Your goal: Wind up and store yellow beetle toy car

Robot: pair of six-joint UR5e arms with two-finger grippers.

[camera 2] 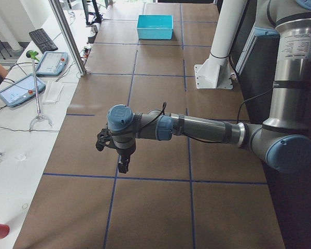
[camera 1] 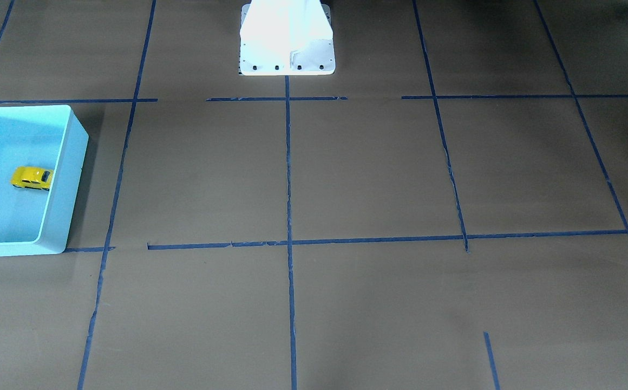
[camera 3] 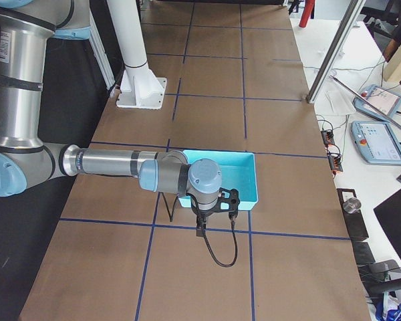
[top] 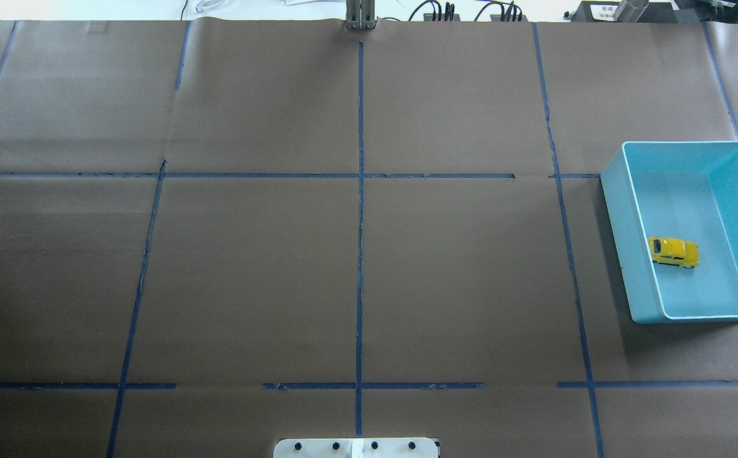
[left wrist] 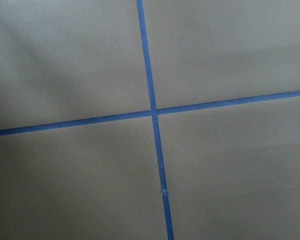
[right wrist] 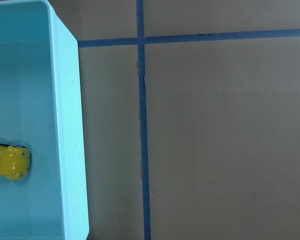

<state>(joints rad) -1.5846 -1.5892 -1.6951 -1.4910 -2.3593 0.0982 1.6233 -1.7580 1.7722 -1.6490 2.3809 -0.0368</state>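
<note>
The yellow beetle toy car [camera 1: 32,177] lies inside the light blue bin [camera 1: 68,179], on its floor and near one long wall. It also shows in the overhead view [top: 674,252] and at the left edge of the right wrist view [right wrist: 10,161]. The bin [top: 623,242] stands at the table's right side. My right gripper [camera 3: 200,231] hangs above the table just beside the bin [camera 3: 250,187]. My left gripper [camera 2: 123,165] hangs over bare paper far from the bin [camera 2: 154,31]. I cannot tell whether either gripper is open or shut.
Brown paper with a blue tape grid [top: 360,254] covers the table. The white robot pedestal [camera 1: 287,43] stands at the robot's edge. A metal post [camera 2: 67,36] and a side table with tablets [camera 2: 18,88] lie beyond the far edge.
</note>
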